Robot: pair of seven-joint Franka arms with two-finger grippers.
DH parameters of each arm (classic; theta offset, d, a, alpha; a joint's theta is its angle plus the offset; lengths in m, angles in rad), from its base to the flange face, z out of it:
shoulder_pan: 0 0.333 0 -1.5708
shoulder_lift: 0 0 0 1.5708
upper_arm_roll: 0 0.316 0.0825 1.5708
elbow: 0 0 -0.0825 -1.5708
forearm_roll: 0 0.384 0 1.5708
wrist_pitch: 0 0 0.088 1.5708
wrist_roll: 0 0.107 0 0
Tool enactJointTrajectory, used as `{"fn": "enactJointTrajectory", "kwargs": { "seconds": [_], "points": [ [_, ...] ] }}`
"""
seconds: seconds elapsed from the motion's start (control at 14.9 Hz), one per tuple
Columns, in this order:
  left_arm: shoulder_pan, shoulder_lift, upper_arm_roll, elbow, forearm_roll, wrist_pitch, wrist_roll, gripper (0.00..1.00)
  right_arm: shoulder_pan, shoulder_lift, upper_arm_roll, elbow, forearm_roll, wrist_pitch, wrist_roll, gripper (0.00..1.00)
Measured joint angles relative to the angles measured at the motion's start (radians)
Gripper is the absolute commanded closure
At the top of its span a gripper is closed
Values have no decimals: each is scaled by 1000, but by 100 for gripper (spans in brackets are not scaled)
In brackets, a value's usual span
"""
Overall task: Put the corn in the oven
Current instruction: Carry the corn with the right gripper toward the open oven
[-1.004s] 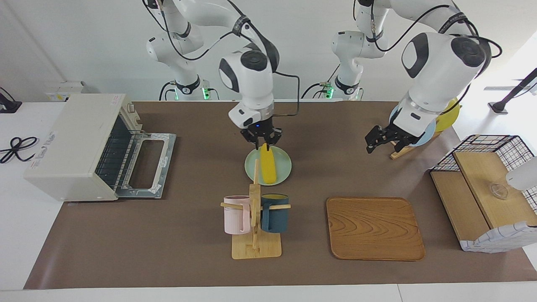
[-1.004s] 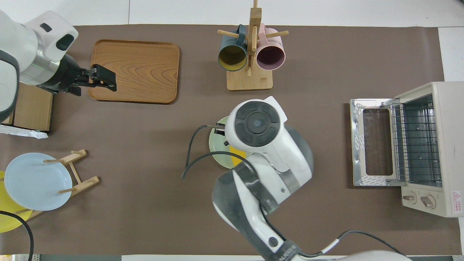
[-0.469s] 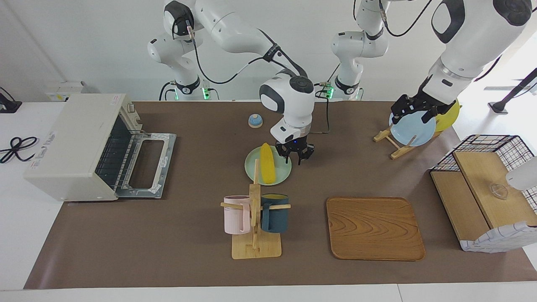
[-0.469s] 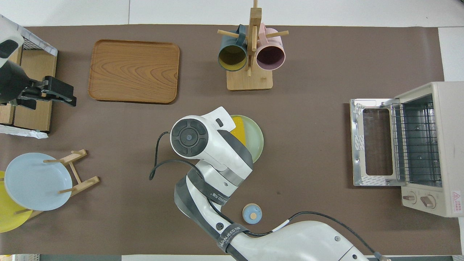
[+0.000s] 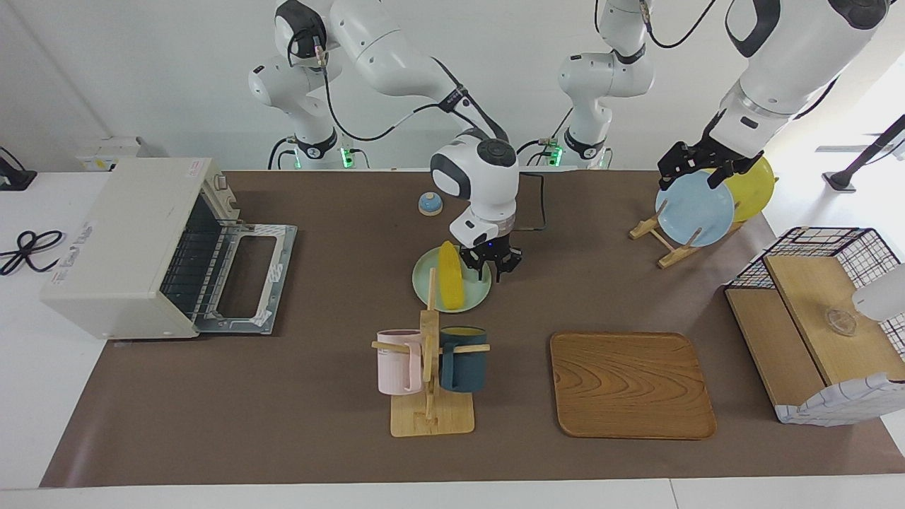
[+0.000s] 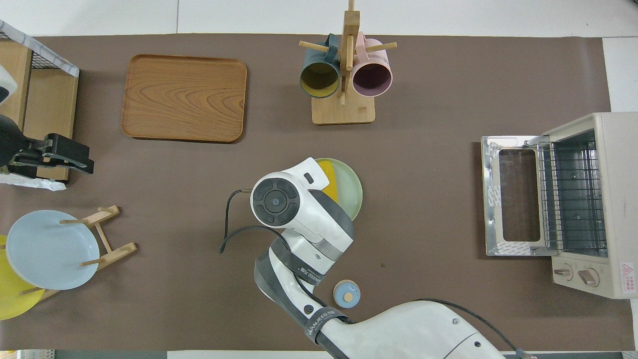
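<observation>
Shifted back toward the corn [image 5: 450, 275], the right pincer [image 5: 490, 267] hangs beside it over the green plate [image 5: 478, 293], finger state unclear; left pincer [image 5: 691, 164] waits spread; oven [image 5: 145, 247] stands open.

In the overhead view, the right arm's wrist [image 6: 284, 204] covered the right gripper and much of the corn [image 6: 330, 182]. The yellow plate [image 6: 12, 301] was cut off at the picture's edge.
</observation>
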Motion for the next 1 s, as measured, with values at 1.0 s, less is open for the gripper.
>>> {"fn": "enactJointTrajectory", "kwargs": {
  "seconds": [1.0],
  "points": [
    [49,-58,-11,-104,0,98,54,0,-22,-34,-5,53,-10,-189,-182,100]
  ]
}}
